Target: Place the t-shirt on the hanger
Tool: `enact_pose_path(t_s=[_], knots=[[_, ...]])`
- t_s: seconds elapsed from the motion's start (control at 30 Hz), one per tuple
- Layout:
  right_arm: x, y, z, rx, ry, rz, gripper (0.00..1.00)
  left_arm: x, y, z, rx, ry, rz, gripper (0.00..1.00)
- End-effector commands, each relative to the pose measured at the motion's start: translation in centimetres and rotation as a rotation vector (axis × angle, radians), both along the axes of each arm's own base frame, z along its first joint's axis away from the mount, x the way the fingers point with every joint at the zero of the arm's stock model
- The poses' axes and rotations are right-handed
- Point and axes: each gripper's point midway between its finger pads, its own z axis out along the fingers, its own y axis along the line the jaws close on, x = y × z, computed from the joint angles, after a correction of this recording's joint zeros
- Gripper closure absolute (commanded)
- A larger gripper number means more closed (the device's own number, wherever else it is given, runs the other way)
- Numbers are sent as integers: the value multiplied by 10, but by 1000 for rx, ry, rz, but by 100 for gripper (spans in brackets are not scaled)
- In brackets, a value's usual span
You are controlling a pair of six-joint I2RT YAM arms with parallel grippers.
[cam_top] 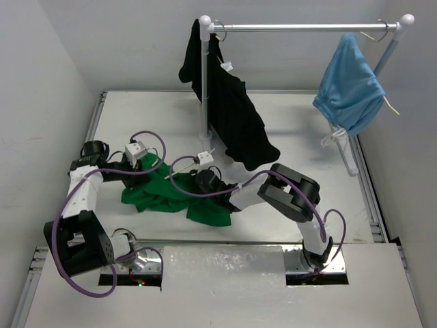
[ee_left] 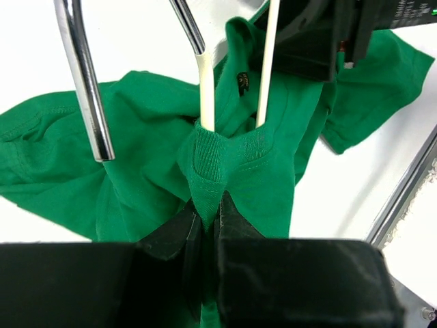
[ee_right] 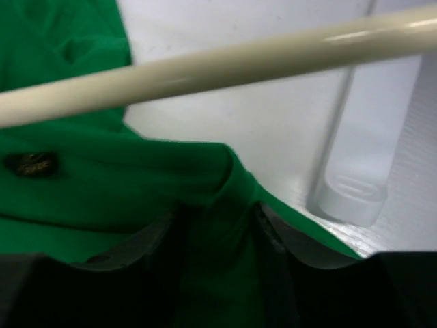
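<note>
Bright, even light, soft shadows; right wrist view blurs the hanger close up.

walls white | table white, evenly lit | metal rail at back

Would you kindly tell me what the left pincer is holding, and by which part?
The left pincer grips the t-shirt by its ribbed collar.

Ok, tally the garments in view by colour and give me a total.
green t-shirt: 1
black garment: 1
light-blue garment: 1
Total: 3
</note>
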Motion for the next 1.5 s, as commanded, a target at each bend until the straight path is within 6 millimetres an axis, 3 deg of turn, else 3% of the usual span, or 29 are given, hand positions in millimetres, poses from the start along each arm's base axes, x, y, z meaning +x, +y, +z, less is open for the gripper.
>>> enact_pose_path(t_s=[0.0, 0.03, 0.13, 0.23, 0.37, 0.43, 0.47, 0.7, 0.8, 0.83, 0.9, 1.07, 1.13, 1.37, 1.47], knots=[[12, -14, -12, 11, 41, -85, 63, 9, -1, 20, -16, -75, -30, 100], [13, -18, -15, 18, 55, -96, 76, 9, -2, 21, -20, -76, -33, 100], [20, -33, -20, 30, 75, -140, 98, 7, -4, 23, -27, -81, -48, 100], [24, -69, -13, 89, 64, -221, 100, 6, -1, 22, -2, -85, -54, 100], [25, -121, 16, 142, 1, -317, 100, -1, 0, 16, 34, -93, -102, 100], [20, -135, 20, 155, -2, -317, 100, -6, -2, 16, 38, -97, -133, 100], [24, -140, 34, 180, -24, -320, 100, -5, -2, 17, 46, -109, -141, 100], [23, -150, 50, 178, -15, -241, 100, -8, 2, 13, 89, -127, -180, 100], [25, -155, 57, 232, 0, -209, 100, -28, -6, 12, 95, -144, -305, 100], [25, -156, 59, 226, -1, -199, 100, -43, -10, 12, 95, -154, -386, 100], [26, -157, 68, 196, -27, -178, 100, -49, -9, 10, 114, -140, -407, 100], [18, -171, 77, 172, -44, -156, 100, -26, 12, 2, 201, -130, -291, 100], [17, -179, 79, 184, -49, -157, 100, -28, 12, 2, 211, -133, -293, 100], [19, -173, 91, 174, -62, -86, 100, -40, 14, 0, 242, -114, -330, 100], [21, -169, 98, 152, -81, -53, 100, -32, 23, -3, 278, -99, -270, 100]])
